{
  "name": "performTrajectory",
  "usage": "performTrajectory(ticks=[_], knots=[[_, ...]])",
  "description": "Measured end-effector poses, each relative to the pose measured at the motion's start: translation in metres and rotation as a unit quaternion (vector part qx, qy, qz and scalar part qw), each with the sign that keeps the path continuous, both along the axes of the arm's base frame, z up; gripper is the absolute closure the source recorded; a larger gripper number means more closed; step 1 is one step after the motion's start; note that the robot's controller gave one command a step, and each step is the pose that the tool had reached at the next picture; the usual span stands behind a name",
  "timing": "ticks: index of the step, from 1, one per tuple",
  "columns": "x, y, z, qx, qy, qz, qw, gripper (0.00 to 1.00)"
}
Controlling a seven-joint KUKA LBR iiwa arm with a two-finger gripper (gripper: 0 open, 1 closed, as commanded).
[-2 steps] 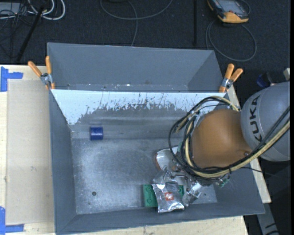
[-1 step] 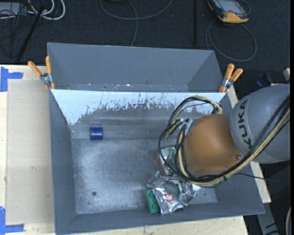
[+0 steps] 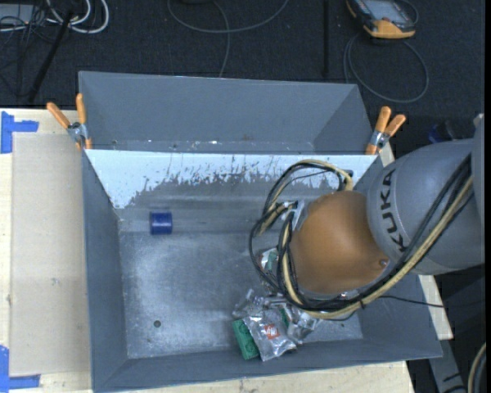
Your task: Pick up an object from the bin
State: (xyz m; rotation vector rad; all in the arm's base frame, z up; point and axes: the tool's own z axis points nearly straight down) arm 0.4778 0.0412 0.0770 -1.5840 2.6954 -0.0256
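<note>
Camera view from above: the grey KUKA arm [image 3: 430,211] reaches into the grey metal bin [image 3: 213,117] from the right. Its rounded orange wrist cover [image 3: 335,244] hangs over the right half of the bin floor, ringed by looping black and yellow cables [image 3: 285,193]. A little of the hand [image 3: 272,262] shows as pale metal at the cover's lower left edge. Whether it is apart, together or clamped on anything cannot be told, since the cover masks it.

Just below that edge, near the bin's front wall, lies a small heap of crinkled silver foil wrappers [image 3: 274,327]. A flat green rectangular packet [image 3: 245,340] lies tilted at the heap's left side, touching the foil. A white scrap with red print [image 3: 270,332] sits in the heap's middle. The hand is above the upper part of this heap.

Well apart, toward the back left of the floor, a small blue cylinder [image 3: 160,223] lies alone on its side.
</note>
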Motion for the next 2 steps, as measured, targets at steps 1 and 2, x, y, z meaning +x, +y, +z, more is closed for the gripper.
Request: performTrajectory(ticks=[1, 2], knots=[[0.0, 0.0, 0.0, 0.0, -0.0001, -0.001, 1.0, 1.0], [0.004, 0.0, 0.033, 0.005, 0.0041, -0.003, 1.0, 1.0]])
